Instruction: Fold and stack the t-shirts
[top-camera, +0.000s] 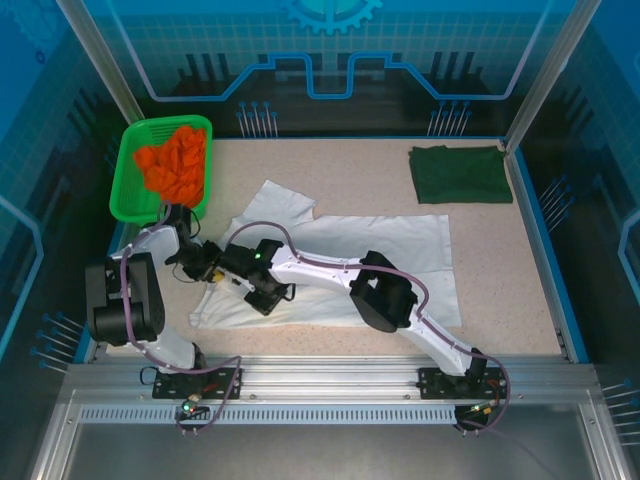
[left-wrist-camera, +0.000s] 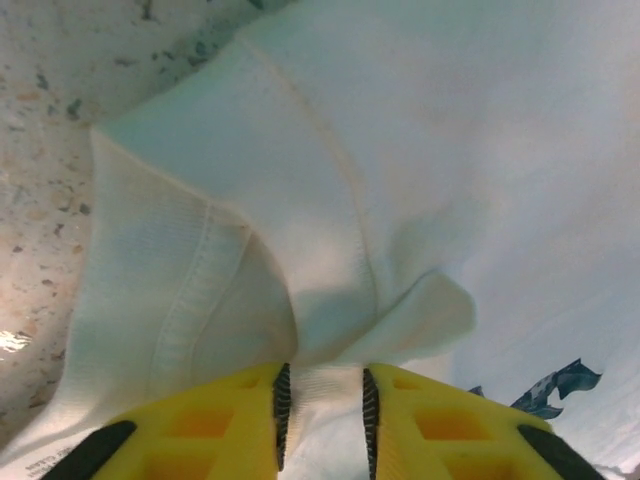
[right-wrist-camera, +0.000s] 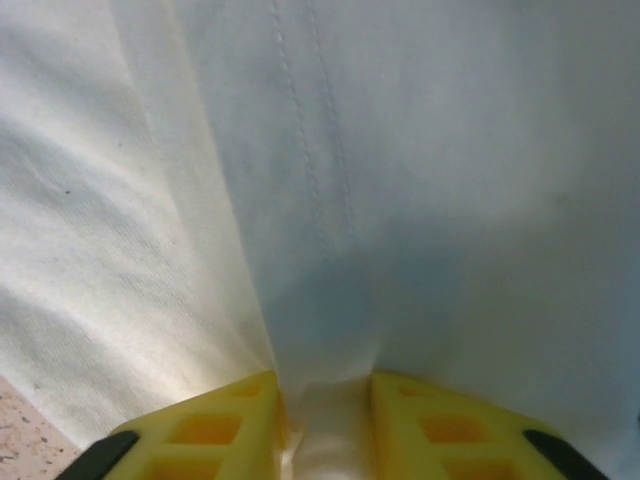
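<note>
Two t-shirts lie on the speckled beige worktop (top-camera: 520, 290): a white soft-cloth t-shirt (top-camera: 390, 245) spread mid-frame, a dark green cloth t-shirt (top-camera: 460, 173) folded upper right. The left gripper (left-wrist-camera: 322, 400) and right gripper (right-wrist-camera: 325, 400) each pinch white fabric at centre-left. One green plastic mesh basket (top-camera: 122, 180) sits upper left.

The white t-shirt (top-camera: 400, 240) has a dark print; the dark green t-shirt (top-camera: 460, 173) is plain. The tabletop (top-camera: 350, 175) is speckled beige. The basket (top-camera: 126, 172) is bright green, its cloth (top-camera: 178, 160) orange.
</note>
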